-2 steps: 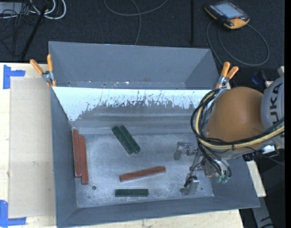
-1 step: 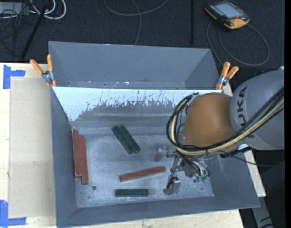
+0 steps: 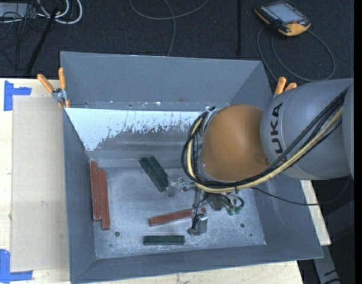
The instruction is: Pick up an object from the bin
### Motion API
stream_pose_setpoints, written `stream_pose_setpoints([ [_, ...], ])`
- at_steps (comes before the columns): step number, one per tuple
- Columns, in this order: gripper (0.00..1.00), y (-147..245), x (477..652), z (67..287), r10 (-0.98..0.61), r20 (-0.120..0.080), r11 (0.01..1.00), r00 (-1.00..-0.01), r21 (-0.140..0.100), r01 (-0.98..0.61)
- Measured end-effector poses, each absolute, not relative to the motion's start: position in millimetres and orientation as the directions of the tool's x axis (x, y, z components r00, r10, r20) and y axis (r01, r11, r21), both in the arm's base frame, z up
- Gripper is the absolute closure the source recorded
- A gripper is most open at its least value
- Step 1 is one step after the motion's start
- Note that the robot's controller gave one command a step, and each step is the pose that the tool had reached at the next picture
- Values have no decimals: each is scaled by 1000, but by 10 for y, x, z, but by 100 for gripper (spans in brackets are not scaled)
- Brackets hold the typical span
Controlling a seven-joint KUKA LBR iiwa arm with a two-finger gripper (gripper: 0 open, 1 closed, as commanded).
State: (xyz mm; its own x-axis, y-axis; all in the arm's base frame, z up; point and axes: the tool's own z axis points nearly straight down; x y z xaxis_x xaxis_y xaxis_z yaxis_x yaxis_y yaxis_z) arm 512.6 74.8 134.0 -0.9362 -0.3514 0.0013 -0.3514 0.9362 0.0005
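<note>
Reddish-brown slim bar point(image 3: 169, 219), lying flat and a little slanted on the floor of the grey metal bin point(image 3: 139, 87), toward the front right of that floor, is the thing nearest the claw point(image 3: 197, 223). The main risk, as a judgement: the bar is thin and sits flush on the metal, so the claw could scrape over its top or catch only its very end. The bar would then likely pivot, sag and drop when raised. A push instead of a grip could also slide it toward the dark green short bar point(image 3: 163, 239) lying flat just in front of it. The reddish-brown bar's right end meets the claw's tip, touching it or tucked just under it; which one cannot be told. The rest of the bar stretches toward the view's left. Whether the claw is spread or closed cannot be told, since the arm's rounded orange cover point(image 3: 234, 144) and cables hang over it. A second dark green bar point(image 3: 153, 172) lies slanted further back, and two long reddish-brown strips point(image 3: 98, 194) lie along the floor's left edge, well apart from the claw.
</note>
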Motion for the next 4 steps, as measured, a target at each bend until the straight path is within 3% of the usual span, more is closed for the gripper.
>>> stream_pose_setpoints([
  [1, 0, 772, 5150, 1145, -130, 2, 992, -992, 1, -130],
  [2, 0, 905, 5082, 766, -434, 2, 901, -901, 1, -434],
  [3, 100, 903, 5059, 718, -191, 7, 982, -982, -1, -191],
  [4, 100, 903, 5059, 718, -191, 7, 982, -982, -1, -191],
])
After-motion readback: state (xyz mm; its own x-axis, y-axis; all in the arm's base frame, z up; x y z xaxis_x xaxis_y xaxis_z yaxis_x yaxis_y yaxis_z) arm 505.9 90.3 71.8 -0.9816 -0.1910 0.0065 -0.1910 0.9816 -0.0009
